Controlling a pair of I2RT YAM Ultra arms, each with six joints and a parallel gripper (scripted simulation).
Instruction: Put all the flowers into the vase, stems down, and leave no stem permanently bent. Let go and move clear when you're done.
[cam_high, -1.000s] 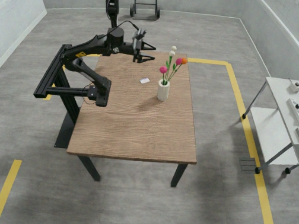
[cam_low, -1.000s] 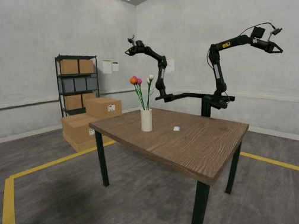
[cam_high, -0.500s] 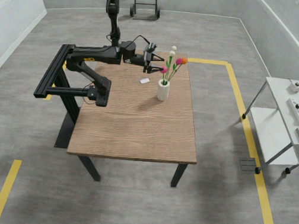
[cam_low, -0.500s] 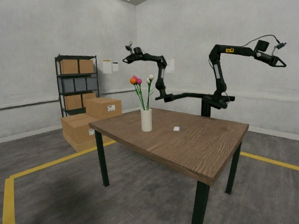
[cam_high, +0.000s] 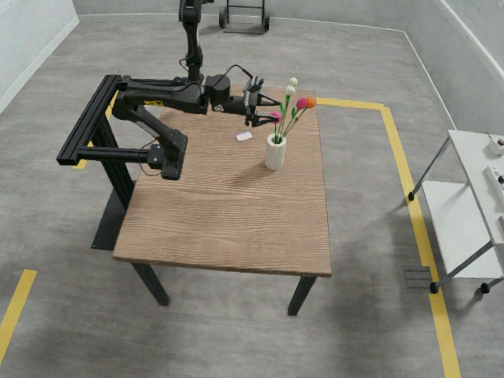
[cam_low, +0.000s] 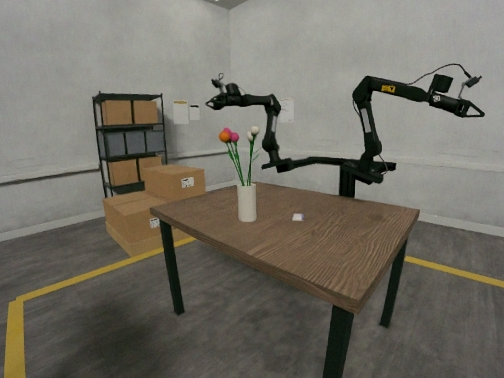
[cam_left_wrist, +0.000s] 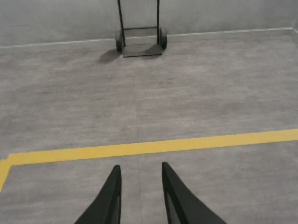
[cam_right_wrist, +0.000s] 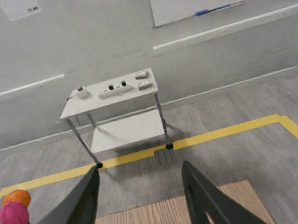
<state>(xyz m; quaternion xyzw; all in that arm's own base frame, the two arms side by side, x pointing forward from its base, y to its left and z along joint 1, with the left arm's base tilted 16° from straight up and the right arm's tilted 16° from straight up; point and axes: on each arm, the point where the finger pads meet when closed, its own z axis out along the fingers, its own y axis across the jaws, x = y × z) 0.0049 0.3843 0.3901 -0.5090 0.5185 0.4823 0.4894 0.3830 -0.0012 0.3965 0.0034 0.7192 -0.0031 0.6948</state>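
Observation:
The white vase (cam_high: 275, 156) (cam_low: 247, 205) stands upright on the table. Two white flowers (cam_high: 293, 81) (cam_low: 255, 130), two pink flowers (cam_high: 301, 104) (cam_low: 234, 137) and one orange flower (cam_high: 311, 103) (cam_low: 224, 136) (cam_right_wrist: 19, 197) stand in it, heads up, stems down inside. The stems lean and fan apart with no sharp bend visible. My right gripper (cam_high: 278, 111) (cam_low: 209, 103) (cam_right_wrist: 141, 169) is partly open and empty, high behind the flowers in the exterior view, not touching them. My left gripper (cam_low: 478, 110) (cam_left_wrist: 141, 169) is slightly open and empty, far from the vase, pointing away from it.
A small white card (cam_high: 244, 136) (cam_low: 298, 217) lies on the wooden table (cam_high: 225, 215) (cam_low: 345, 250) near the vase. The black arm mount (cam_high: 90, 125) stands at one table edge. A white cart (cam_high: 480, 165) (cam_right_wrist: 112, 97) stands beyond the table.

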